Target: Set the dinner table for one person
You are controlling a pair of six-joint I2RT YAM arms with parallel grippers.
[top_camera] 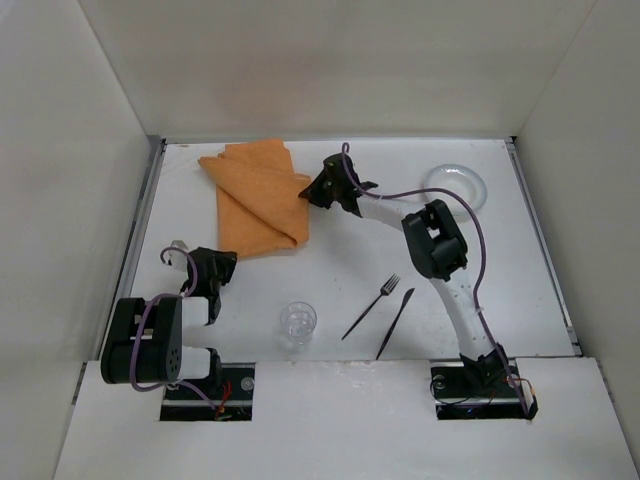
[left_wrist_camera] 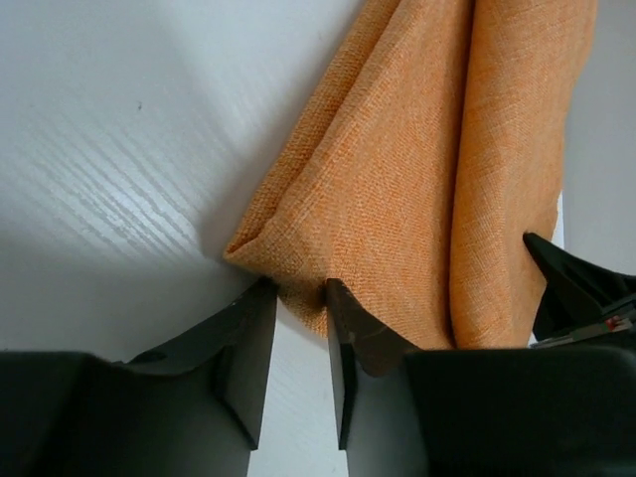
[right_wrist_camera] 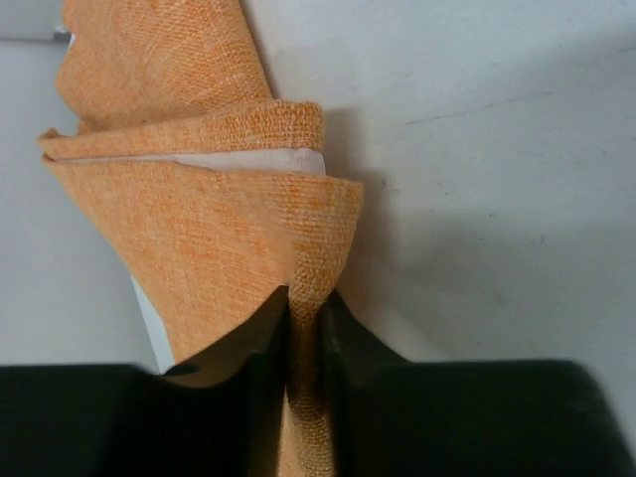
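The orange cloth [top_camera: 255, 200] lies crumpled and folded at the back left of the dinner table [top_camera: 470, 250]. My right gripper [top_camera: 312, 190] is shut on the cloth's right edge; in the right wrist view a fold of the cloth [right_wrist_camera: 219, 229] is pinched between the jaws of the right gripper [right_wrist_camera: 303, 298]. My left gripper [top_camera: 222, 264] is low at the cloth's near left corner. In the left wrist view it [left_wrist_camera: 298, 293] is open, its tips at either side of the cloth corner [left_wrist_camera: 397, 199], not closed on it.
A clear glass [top_camera: 298, 322] stands at the near middle. A dark fork [top_camera: 372, 305] and knife [top_camera: 396, 322] lie to its right. A clear plate [top_camera: 455, 185] sits at the back right. White walls enclose three sides.
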